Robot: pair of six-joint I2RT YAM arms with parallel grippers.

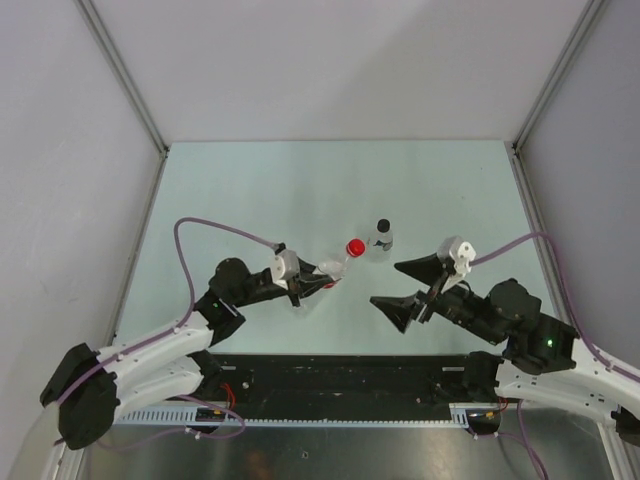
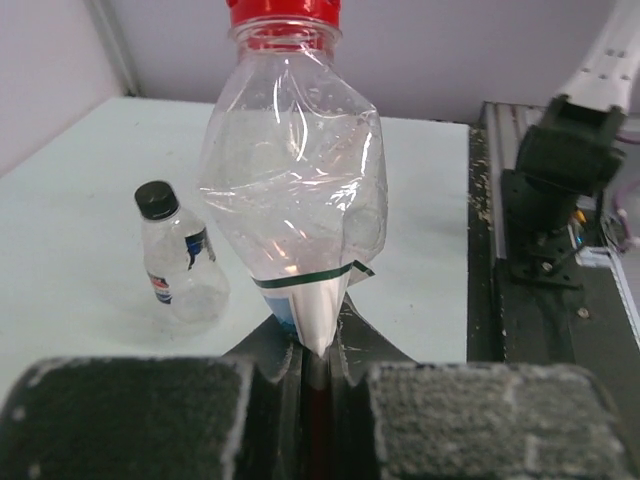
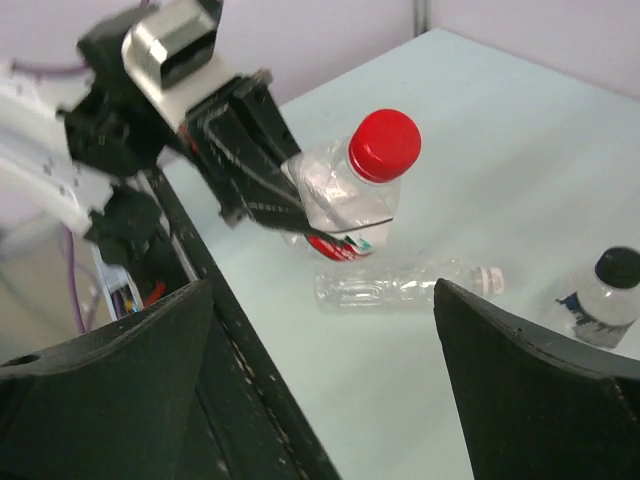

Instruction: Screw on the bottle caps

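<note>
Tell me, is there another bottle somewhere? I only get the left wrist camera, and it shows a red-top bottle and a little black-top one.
Observer: Yes, a third bottle lies on its side close to the red-capped bottle.
Operator: Has it got a lid?
Observer: A white cap shows at its neck end.
Operator: Where's the other hand?
Observer: The right gripper is wide open, holding nothing, and faces the red-capped bottle.
</note>
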